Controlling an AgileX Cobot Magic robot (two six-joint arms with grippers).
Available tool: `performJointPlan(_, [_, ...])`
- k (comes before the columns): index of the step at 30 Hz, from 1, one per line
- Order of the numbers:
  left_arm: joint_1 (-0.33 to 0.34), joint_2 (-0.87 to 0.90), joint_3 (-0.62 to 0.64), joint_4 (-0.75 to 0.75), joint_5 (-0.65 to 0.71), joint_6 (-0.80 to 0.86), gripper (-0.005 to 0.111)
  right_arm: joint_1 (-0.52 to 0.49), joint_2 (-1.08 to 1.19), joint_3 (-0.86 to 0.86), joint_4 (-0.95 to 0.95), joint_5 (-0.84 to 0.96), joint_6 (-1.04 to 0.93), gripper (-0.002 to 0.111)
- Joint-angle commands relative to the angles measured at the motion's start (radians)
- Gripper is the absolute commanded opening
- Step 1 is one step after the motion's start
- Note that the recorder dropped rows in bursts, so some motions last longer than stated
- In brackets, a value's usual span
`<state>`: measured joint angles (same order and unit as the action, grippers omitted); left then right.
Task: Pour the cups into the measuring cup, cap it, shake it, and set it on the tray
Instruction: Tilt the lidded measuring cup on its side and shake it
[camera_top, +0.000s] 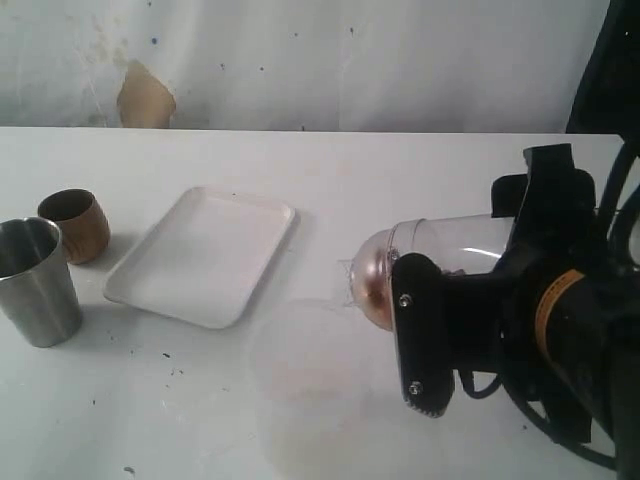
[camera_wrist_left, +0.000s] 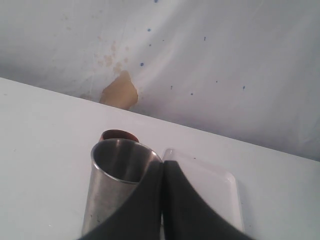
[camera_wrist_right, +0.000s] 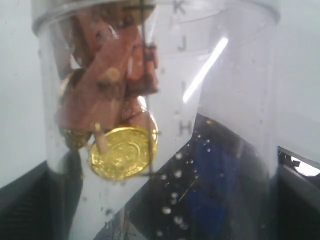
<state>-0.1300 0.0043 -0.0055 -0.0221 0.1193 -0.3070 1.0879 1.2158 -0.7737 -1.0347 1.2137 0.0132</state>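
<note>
My right gripper (camera_top: 480, 262) is shut on the measuring cup (camera_top: 455, 242), a clear cylinder held on its side above the table with its rounded coppery end (camera_top: 370, 282) pointing left. In the right wrist view the measuring cup (camera_wrist_right: 215, 100) fills the frame, with printed marks, a gold coin (camera_wrist_right: 122, 152) and reddish-brown pieces (camera_wrist_right: 110, 75) inside. The steel tumbler (camera_top: 38, 280) and the wooden cup (camera_top: 77, 225) stand upright at the far left, with the white tray (camera_top: 205, 255) to their right. My left gripper (camera_wrist_left: 162, 172) is shut on nothing, well short of the tumbler (camera_wrist_left: 117, 185).
A faint frosted translucent round shape (camera_top: 320, 395) sits on the table in front of the held cylinder. A stained white backdrop with a tan patch (camera_top: 145, 98) rises behind the table's far edge.
</note>
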Motion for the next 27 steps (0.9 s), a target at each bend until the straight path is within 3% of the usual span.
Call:
performJointPlan(1, [0.000, -0.004, 0.006, -0.007, -0.013, 0.001, 0.000, 0.064, -0.023, -0.007, -0.051, 0.007, -0.013, 0.000])
performJointPlan(10, [0.000, -0.004, 0.006, -0.007, -0.013, 0.001, 0.000, 0.173, -0.027, -0.007, -0.089, 0.007, -0.122, 0.000])
performJointPlan(18, [0.000, -0.004, 0.006, -0.007, -0.013, 0.001, 0.000, 0.173, -0.027, -0.007, -0.221, 0.007, -0.227, 0.000])
performJointPlan(27, [0.000, -0.004, 0.006, -0.007, -0.013, 0.001, 0.000, 0.173, -0.027, -0.007, -0.245, 0.007, -0.333, 0.000])
